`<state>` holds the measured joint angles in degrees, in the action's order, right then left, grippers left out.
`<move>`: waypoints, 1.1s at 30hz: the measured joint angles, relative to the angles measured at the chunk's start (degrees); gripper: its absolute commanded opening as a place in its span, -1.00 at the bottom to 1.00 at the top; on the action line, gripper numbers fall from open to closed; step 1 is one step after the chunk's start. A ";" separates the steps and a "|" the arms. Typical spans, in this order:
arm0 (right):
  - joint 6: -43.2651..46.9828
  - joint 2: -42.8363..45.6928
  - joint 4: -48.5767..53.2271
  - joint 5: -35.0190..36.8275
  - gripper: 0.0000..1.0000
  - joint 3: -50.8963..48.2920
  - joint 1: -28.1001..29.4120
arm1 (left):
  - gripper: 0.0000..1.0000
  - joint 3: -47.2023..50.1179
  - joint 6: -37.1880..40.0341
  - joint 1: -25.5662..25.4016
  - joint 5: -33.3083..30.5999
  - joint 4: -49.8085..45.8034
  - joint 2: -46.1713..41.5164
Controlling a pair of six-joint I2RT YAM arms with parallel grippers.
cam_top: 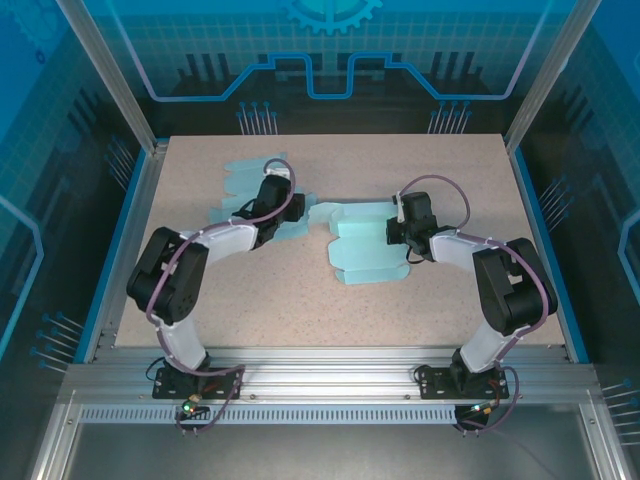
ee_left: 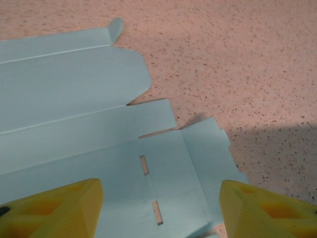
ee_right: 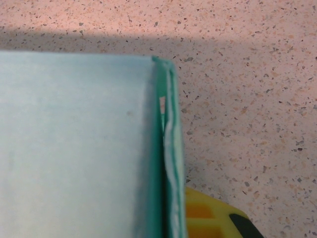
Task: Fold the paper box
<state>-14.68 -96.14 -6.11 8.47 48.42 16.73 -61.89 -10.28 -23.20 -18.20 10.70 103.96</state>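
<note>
Speckled table | paper box partly folded (another flat on the left) | left gripper wide | right gripper pinching its edge

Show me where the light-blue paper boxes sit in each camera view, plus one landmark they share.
Top external: paper box at the table's centre, another lying flat to its left.
Left wrist: the other paper box lying flat across the left and bottom.
Right wrist: paper box as a close panel covering the left half.
Shared landmark: the speckled table.
</note>
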 measured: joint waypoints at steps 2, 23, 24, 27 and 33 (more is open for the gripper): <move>0.00 0.00 0.00 0.02 -1.00 0.00 0.00 | 0.30 -1.57 1.27 0.00 1.81 0.11 1.90; 0.42 0.00 0.13 0.26 -1.00 0.00 0.00 | 0.32 3.56 5.97 -3.98 13.60 5.53 3.08; 0.46 0.00 0.13 0.24 -1.00 0.00 0.00 | 0.32 4.00 5.95 -4.09 13.60 5.55 2.93; 0.68 0.00 0.13 0.07 -1.00 0.00 0.00 | 0.32 5.05 5.95 -4.46 13.60 5.68 2.12; 0.68 0.00 0.13 0.04 -1.00 0.00 0.00 | 0.35 7.32 6.03 -4.79 13.57 6.03 0.20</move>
<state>-14.00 -96.14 -5.98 8.51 48.42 16.73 -54.57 -4.25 -27.99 -4.62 16.73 104.16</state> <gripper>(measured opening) 0.094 0.668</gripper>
